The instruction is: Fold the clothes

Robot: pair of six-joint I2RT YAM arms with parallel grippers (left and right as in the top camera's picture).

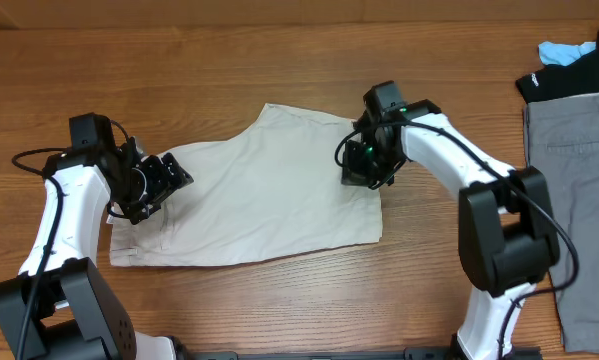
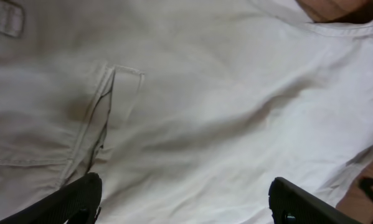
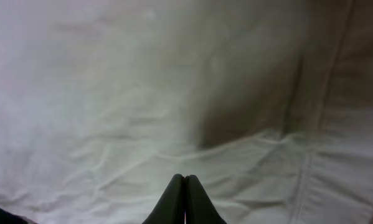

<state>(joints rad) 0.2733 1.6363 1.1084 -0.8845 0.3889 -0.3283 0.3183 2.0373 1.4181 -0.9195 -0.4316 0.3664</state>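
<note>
Your left gripper (image 2: 185, 194) is spread wide over the cream shorts (image 1: 269, 195) lying on the table (image 1: 279, 60), while your right gripper (image 3: 185, 190) shows fingertips pressed together.

Wooden table (image 1: 279, 50); grey garment (image 1: 579, 200) at its right edge; black item (image 1: 554, 82) and blue cloth (image 1: 564, 50) beyond it.

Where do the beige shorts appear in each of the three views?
Overhead: shorts lie centrally between the arms.
Left wrist: they nearly fill the frame, slit pocket at left.
Right wrist: they fill the frame, seam at right.
Landmark: left gripper at their left end, right gripper at their right edge.
</note>
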